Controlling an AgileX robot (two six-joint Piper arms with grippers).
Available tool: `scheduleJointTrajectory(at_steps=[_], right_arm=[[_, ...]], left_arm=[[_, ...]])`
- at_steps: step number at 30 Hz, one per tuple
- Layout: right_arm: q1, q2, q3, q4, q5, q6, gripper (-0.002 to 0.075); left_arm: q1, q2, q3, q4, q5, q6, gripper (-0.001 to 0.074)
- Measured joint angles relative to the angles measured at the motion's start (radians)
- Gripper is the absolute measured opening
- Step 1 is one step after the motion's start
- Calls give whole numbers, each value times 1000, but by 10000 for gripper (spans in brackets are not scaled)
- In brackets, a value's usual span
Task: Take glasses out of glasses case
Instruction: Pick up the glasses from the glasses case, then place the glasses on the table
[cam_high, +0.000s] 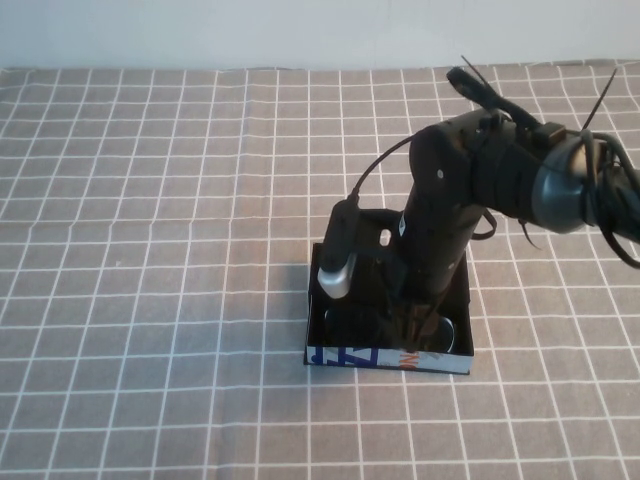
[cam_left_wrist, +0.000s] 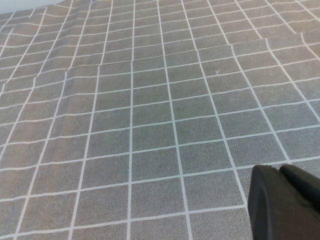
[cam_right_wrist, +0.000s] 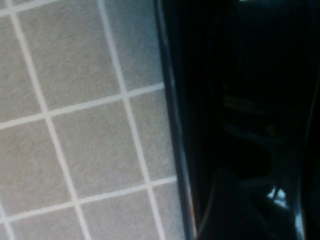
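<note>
The black glasses case (cam_high: 385, 357) lies open on the checked cloth, its blue, white and orange printed side towards me and its flap lid (cam_high: 375, 225) folded back. The black glasses (cam_high: 346, 326) lie inside it, partly hidden by the arm. My right gripper (cam_high: 415, 335) reaches straight down into the case, over the right half of the glasses. The right wrist view shows the cloth beside the case's wall (cam_right_wrist: 172, 125) and its dark inside. My left gripper (cam_left_wrist: 279, 169) is shut and empty above bare cloth, and it is out of the high view.
The grey cloth with white grid lines (cam_high: 150, 250) covers the whole table. A pale wall runs along the far edge (cam_high: 300, 30). The right arm's cables (cam_high: 600, 110) hang over the back right.
</note>
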Motion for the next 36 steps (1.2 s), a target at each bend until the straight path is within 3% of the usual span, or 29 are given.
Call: scheduleJointTrajectory(at_steps=[13, 16, 19, 23, 28, 36], right_arm=[[0, 26, -4, -9, -54, 8, 305], [0, 28, -4, -9, -59, 10, 230], [0, 28, -6, -5, -62, 33, 85], [2, 24, -56, 1, -22, 134, 8], [-7, -32, -146, 6, 77, 303, 1], [-105, -275, -104, 19, 161, 808, 1]], left_arm=[[0, 0, 0, 0, 0, 0, -4], [0, 0, 0, 0, 0, 0, -5], [0, 0, 0, 0, 0, 0, -4], [0, 0, 0, 0, 0, 0, -4], [0, 0, 0, 0, 0, 0, -4], [0, 0, 0, 0, 0, 0, -5]])
